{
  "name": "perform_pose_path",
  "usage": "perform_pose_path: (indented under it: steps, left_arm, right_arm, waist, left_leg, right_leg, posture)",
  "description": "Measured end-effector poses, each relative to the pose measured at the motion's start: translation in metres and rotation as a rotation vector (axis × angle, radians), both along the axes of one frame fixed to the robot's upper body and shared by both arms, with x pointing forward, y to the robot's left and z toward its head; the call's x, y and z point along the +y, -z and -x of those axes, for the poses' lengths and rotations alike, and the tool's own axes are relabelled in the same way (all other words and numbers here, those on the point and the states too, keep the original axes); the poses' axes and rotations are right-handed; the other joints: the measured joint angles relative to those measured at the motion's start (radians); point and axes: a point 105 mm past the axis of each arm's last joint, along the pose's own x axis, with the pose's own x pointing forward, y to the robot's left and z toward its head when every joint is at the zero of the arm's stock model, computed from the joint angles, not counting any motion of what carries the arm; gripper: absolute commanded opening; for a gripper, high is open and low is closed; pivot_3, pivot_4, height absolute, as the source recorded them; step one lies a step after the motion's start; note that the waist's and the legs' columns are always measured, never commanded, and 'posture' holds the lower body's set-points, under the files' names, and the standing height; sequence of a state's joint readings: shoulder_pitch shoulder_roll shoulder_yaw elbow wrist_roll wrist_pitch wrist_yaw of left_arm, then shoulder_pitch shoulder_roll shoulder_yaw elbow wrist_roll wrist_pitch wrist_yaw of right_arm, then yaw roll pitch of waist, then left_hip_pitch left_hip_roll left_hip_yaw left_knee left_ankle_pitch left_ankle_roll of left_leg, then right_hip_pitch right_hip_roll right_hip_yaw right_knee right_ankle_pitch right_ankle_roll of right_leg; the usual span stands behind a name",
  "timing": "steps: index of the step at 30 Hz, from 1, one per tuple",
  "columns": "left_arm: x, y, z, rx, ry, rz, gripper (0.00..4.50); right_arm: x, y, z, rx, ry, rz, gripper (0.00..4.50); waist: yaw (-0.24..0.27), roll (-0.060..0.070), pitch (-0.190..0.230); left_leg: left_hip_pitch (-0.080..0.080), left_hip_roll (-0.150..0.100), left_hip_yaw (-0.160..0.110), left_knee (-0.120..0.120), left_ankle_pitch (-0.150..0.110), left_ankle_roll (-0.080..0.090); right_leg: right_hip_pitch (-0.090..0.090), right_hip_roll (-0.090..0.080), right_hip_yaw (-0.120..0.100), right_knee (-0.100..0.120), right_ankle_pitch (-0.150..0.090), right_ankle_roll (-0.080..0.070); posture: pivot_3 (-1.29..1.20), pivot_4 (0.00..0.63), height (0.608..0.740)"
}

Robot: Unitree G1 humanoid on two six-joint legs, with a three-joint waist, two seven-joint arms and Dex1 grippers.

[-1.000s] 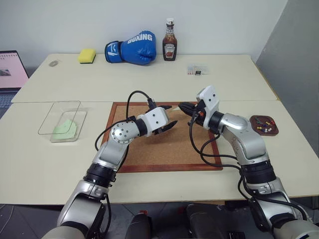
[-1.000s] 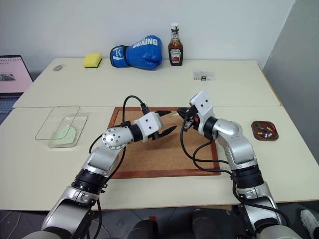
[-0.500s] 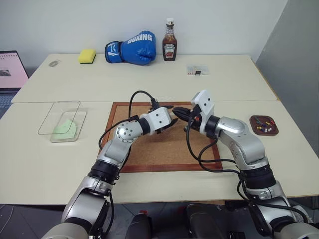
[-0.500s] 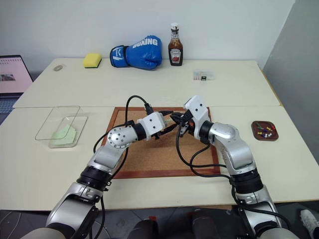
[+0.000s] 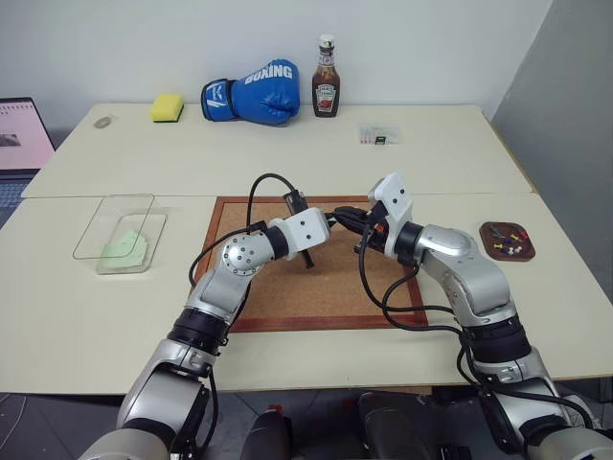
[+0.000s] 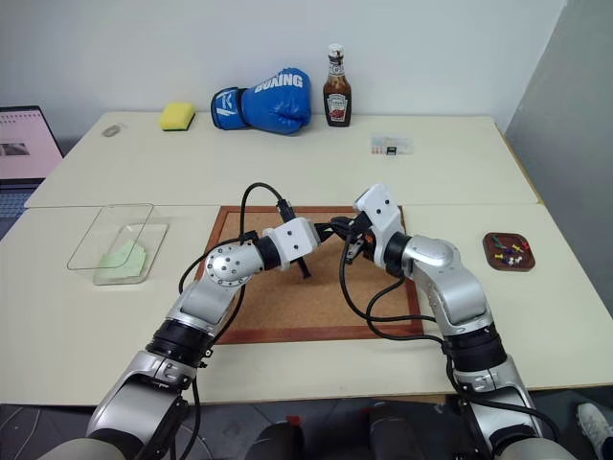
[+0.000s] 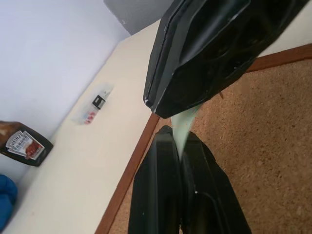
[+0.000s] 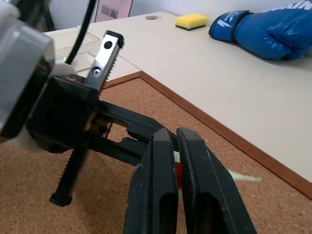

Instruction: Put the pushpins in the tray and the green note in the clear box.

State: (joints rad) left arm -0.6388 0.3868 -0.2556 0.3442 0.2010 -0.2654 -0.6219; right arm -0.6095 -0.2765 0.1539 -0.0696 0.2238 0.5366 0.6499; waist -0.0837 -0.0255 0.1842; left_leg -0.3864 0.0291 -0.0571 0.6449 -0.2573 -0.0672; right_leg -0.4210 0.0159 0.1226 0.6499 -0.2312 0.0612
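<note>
Above the corkboard (image 5: 321, 292) my two grippers meet tip to tip. My left gripper (image 7: 178, 142) is shut on one edge of a pale green note (image 7: 185, 122). My right gripper (image 8: 175, 139) is shut on the other side, with a red pushpin (image 8: 179, 173) between its fingers and a strip of the note (image 8: 243, 176) sticking out past them. At the left, another green note (image 5: 124, 247) lies in the clear box (image 5: 156, 235). The brown tray (image 5: 523, 252) sits at the right with several pushpins (image 5: 508, 240) in it.
Along the back of the table stand a yellow sponge (image 5: 167, 106), a blue boxing glove (image 5: 252, 92), a ketchup bottle (image 5: 326, 88) and a small clear case (image 5: 379, 134). A laptop (image 5: 21, 139) is at the far left edge.
My left gripper's fingers, spread a second ago, have closed on the green note that my right gripper holds. The right gripper stays shut.
</note>
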Motion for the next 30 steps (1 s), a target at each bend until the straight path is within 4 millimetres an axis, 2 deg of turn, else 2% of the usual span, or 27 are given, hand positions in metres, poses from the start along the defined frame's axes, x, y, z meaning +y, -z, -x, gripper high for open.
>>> perform_pose_path:
  steps: [6, 10, 19, 24, 27, 30]
  left_arm:
    - [0.001, 0.004, 0.001, -0.093, 0.022, -0.098, 0.01]
    - [0.015, 0.006, -0.003, -0.154, 0.015, -0.195, 0.01]
    - [0.013, 0.010, -0.001, -0.154, 0.037, -0.175, 0.01]
    - [-0.006, -0.001, 0.003, 0.044, 0.053, 0.071, 0.01]
    - [-0.019, -0.003, 0.019, 0.249, 0.116, 0.207, 0.01]
    - [-0.025, -0.004, 0.030, 0.389, 0.157, 0.262, 0.01]
  right_arm:
    - [-0.002, -0.004, -0.004, 0.007, 0.003, -0.024, 0.00]
    - [-0.012, -0.016, -0.011, -0.014, 0.044, -0.054, 0.00]
    - [-0.027, -0.029, -0.020, -0.013, 0.107, -0.111, 0.00]
    - [-0.054, -0.028, -0.027, -0.019, 0.216, -0.100, 0.00]
    - [-0.093, -0.010, -0.031, 0.000, 0.378, -0.058, 0.00]
    - [-0.132, 0.004, -0.031, 0.008, 0.536, -0.006, 0.00]
  waist:
    - [0.000, 0.000, 0.000]
    - [0.000, 0.000, 0.000]
    - [0.000, 0.000, 0.000]
    - [0.001, 0.000, 0.000]
    - [0.002, 0.000, 0.000]
    - [0.001, 0.000, 0.000]
  left_leg:
    - [0.000, 0.000, 0.000, 0.000, 0.000, 0.000]
    - [0.000, 0.000, 0.000, 0.000, 0.000, 0.000]
    - [-0.001, 0.000, 0.000, 0.000, 0.000, 0.000]
    - [-0.003, 0.000, -0.001, 0.000, 0.000, 0.000]
    - [-0.005, 0.000, -0.002, 0.000, 0.000, 0.000]
    - [-0.004, 0.000, -0.002, 0.000, 0.000, 0.000]
  right_leg:
    - [0.000, 0.000, 0.000, 0.000, 0.000, 0.000]
    - [0.000, 0.000, 0.000, 0.000, 0.000, 0.000]
    - [0.000, 0.000, 0.000, 0.000, 0.000, 0.000]
    - [-0.001, 0.000, -0.001, -0.001, 0.000, 0.000]
    - [-0.001, 0.000, -0.002, -0.001, 0.000, 0.000]
    - [-0.001, 0.000, -0.001, -0.001, 0.000, 0.000]
  posture:
    - [0.00, 0.150, 0.740]
    - [0.00, 0.150, 0.740]
    - [0.00, 0.150, 0.740]
    - [0.00, 0.150, 0.740]
    - [0.00, 0.150, 0.740]
    - [0.00, 0.150, 0.740]
